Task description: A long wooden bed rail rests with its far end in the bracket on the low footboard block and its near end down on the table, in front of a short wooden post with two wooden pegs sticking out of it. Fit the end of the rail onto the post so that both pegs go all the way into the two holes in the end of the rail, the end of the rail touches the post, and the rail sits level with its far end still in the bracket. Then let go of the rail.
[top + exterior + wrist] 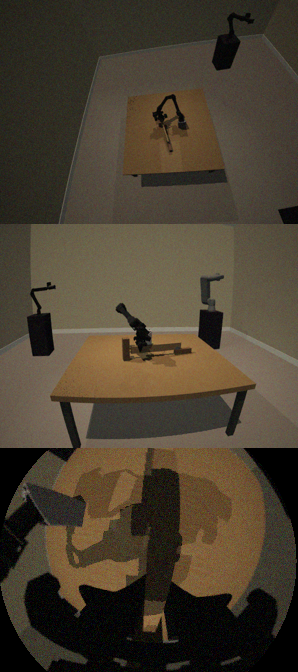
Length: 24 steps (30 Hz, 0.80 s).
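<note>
The wooden rail (165,347) (166,133) runs from near the post to the footboard block and looks about level, its near end off the table. My gripper (141,350) is shut on the rail close to its near end. The upright post (126,349) stands just left of that end in the exterior view. A narrow gap shows between them, with small marks where the pegs are; how deep they sit is too small to tell. The footboard block (184,351) (170,149) is under the rail's far end, by the small bracket. In the wrist view the rail (164,548) is mostly in shadow.
The table (157,384) (144,158) carries the arm's base (182,124), beside the rail. Two other arms stand on dark pedestals (40,334) (210,329) off the table. The arm's shadow falls across the rail area.
</note>
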### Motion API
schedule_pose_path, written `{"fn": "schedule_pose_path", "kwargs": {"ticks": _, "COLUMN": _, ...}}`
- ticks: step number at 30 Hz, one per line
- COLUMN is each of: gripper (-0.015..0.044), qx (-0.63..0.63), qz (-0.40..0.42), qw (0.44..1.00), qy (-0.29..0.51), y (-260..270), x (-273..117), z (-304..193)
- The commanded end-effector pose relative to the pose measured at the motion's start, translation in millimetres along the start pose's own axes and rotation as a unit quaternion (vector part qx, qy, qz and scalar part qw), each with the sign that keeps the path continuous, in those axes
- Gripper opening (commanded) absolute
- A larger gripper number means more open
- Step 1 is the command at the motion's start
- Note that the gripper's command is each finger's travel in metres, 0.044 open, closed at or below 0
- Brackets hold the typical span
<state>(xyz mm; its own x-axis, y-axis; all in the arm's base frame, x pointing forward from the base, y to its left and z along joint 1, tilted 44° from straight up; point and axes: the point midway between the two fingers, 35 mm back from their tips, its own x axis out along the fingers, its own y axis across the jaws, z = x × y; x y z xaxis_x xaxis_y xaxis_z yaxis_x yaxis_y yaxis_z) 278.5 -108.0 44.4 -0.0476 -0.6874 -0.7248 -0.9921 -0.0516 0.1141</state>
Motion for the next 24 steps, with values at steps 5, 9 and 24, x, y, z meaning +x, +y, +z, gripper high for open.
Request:
{"fn": "schedule_pose_path", "kwargs": {"ticks": 5, "gripper": 0.0, "qx": 0.001, "qz": -0.004, "qw": 1.0, "qy": 0.001, "y": -1.3, "x": -3.4, "z": -5.3}}
{"fn": "schedule_pose_path", "kwargs": {"ticks": 9, "gripper": 0.0, "qx": 0.001, "qz": -0.004, "qw": 1.0, "qy": 0.001, "y": -1.3, "x": -3.7, "z": -6.5}}
{"fn": "schedule_pose_path", "kwargs": {"ticks": 24, "gripper": 0.0, "qx": 0.001, "qz": -0.004, "qw": 1.0, "qy": 0.001, "y": -1.1, "x": -2.5, "z": -10.9}}
